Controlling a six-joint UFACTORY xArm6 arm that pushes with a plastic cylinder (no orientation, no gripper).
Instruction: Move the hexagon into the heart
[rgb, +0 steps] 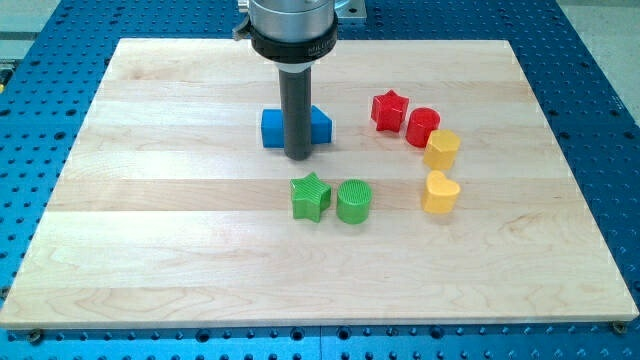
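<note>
My tip (298, 157) sits on the wooden board (150, 230) in the upper middle of the frame, right in front of two blue blocks that the rod partly hides from me. Below it, near centre, I see a green star (310, 197) just beside a green cylinder (354, 201). At upper right, a red star (389, 110), a red cylinder (422, 126) and a yellow hexagon (442, 149) run in a touching chain. The yellow heart (440, 192) lies just below the hexagon, apart from it.
</note>
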